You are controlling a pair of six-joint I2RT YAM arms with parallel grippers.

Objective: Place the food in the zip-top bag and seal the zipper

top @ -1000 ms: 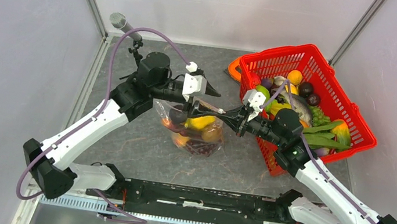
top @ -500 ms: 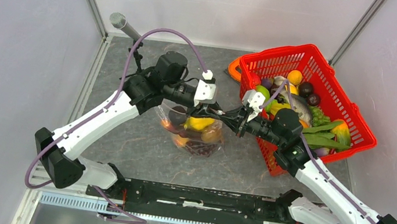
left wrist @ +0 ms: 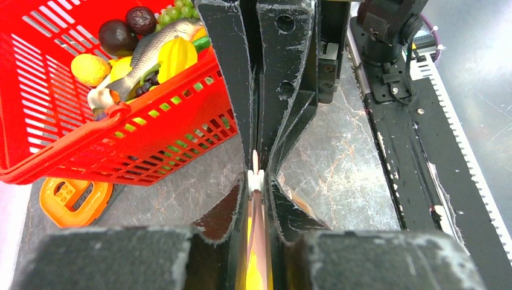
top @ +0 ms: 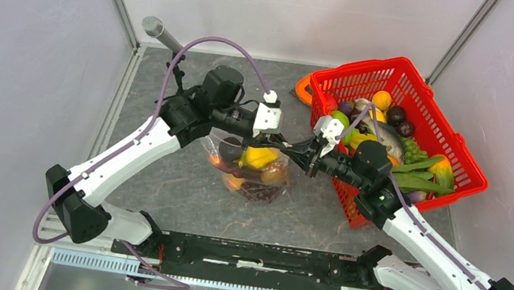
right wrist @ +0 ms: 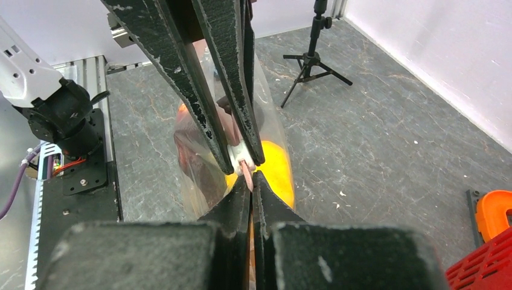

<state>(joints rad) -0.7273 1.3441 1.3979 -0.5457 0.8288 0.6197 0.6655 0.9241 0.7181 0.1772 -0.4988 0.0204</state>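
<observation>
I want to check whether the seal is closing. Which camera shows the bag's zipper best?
The left wrist view: the zipper runs edge-on in plain sight, pinched by the left gripper and the right gripper. The right wrist view shows only a short pink end of it. In the top view, the two grippers mostly hide it.

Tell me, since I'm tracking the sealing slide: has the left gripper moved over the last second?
Yes. In the top view the left gripper has moved down and closed on the zipper.

Bright even light, soft shadows, blurred foregrounds
</observation>
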